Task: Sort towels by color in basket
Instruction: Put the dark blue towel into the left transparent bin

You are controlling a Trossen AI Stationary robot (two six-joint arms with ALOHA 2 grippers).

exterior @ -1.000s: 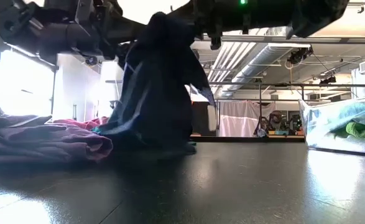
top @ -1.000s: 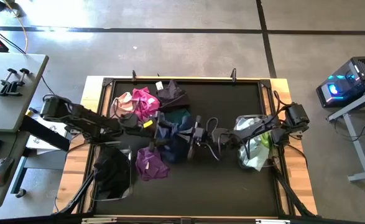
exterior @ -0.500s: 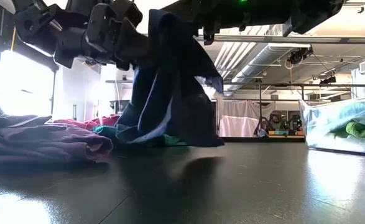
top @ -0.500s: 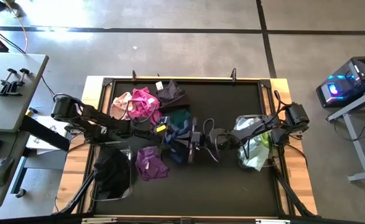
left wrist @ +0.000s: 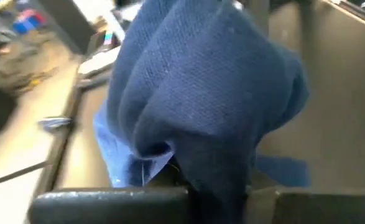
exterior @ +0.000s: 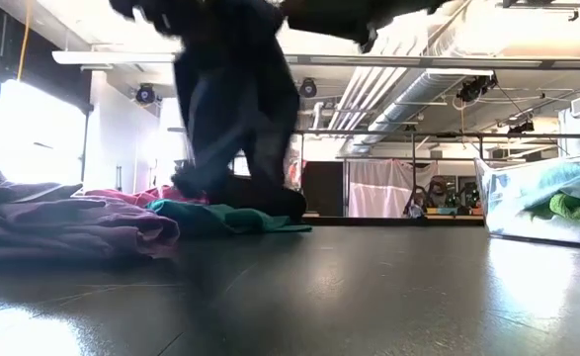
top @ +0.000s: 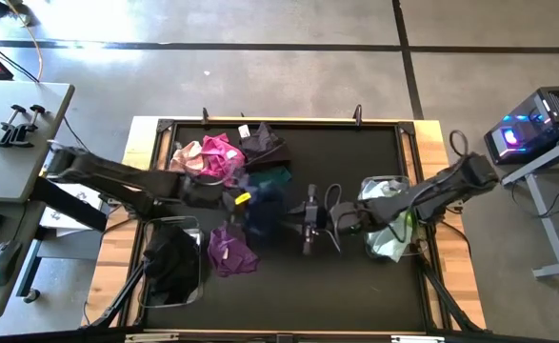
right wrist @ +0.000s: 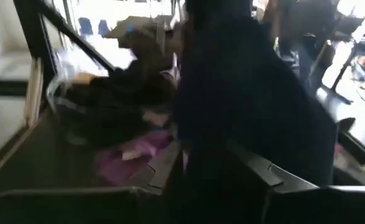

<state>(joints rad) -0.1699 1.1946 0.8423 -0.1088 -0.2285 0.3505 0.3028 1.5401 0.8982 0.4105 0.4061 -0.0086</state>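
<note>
The left tool (top: 252, 202) hangs over the middle of the counter (top: 355, 276), its fingers clamped on a navy towel (top: 265, 211). In the left wrist view the blue cloth (left wrist: 201, 99) bunches between the dark fingers and fills most of the picture. In the low view the same towel (exterior: 235, 119) hangs clear above the counter top, blurred.

The right tool (top: 303, 213) sits just beside that towel on its right-edge side, near the counter's centre. Its fingers stand partly apart, but whether they touch the cloth cannot be told; the right wrist view shows a dark mass (right wrist: 250, 106) close in front.

Toward the far edge, left of centre, lie a pink towel (top: 188, 155), a magenta towel (top: 220, 154), a dark purple towel (top: 263, 143) and a teal towel (top: 275, 176), bunched together. A purple towel (top: 229, 251) lies nearer the near edge, left of centre. A clear bin (top: 155, 238) at the near left corner holds black cloth (top: 172, 267). Another clear bin (top: 379, 186) by the right edge holds pale mint and lime towels (top: 393, 233).
</note>
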